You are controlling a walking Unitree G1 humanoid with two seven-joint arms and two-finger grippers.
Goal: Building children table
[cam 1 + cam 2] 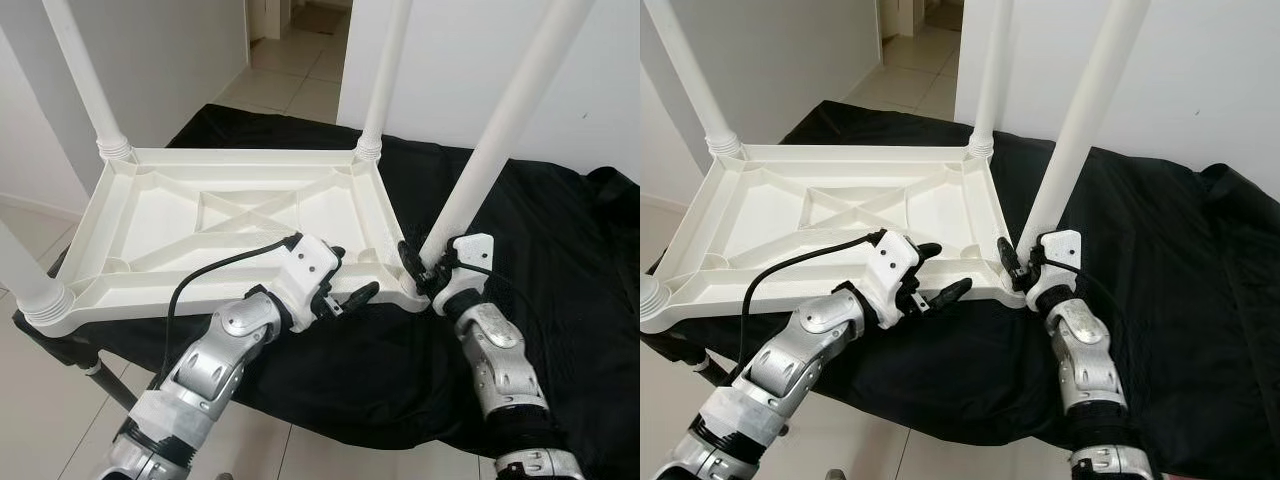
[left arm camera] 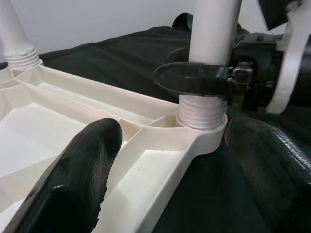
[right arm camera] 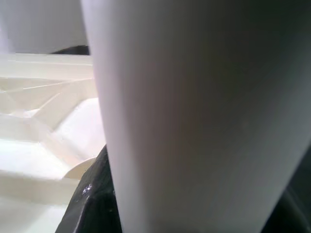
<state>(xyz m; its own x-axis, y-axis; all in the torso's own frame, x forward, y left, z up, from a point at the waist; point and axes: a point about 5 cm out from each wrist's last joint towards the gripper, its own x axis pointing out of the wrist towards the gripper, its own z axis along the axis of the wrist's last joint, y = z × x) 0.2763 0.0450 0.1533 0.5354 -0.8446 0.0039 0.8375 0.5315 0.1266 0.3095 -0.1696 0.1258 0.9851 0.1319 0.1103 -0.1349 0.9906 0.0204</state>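
Between our two grippers sits the near right corner of the upturned white plastic children's table top (image 1: 230,215), ribbed underside up, resting on a bench draped in black cloth (image 1: 560,260). Our right gripper (image 1: 418,268) is clamped around the base of the white plastic table leg (image 1: 495,140) that rises from that corner socket, one black finger (image 2: 194,77) wrapping the leg just above its threaded collar. In the right wrist view the leg (image 3: 194,116) presses close against the camera, with the ribbed top behind it.

Our left gripper (image 1: 345,285) stands open at the near long edge of the top, just left of the held leg: one finger (image 2: 73,179) lies over the rim above the ribbed panel, the other (image 2: 272,165) hangs outside the rim over the cloth, and neither touches the rim as far as we can tell.

Beyond the left gripper, three more white legs stand in the other corners: far right (image 1: 385,70), far left (image 1: 85,75) and near left (image 1: 25,270). The near left corner rests at the bench's corner, with black cloth showing under it. To the right of the right gripper, a broad stretch of cloth gives room.
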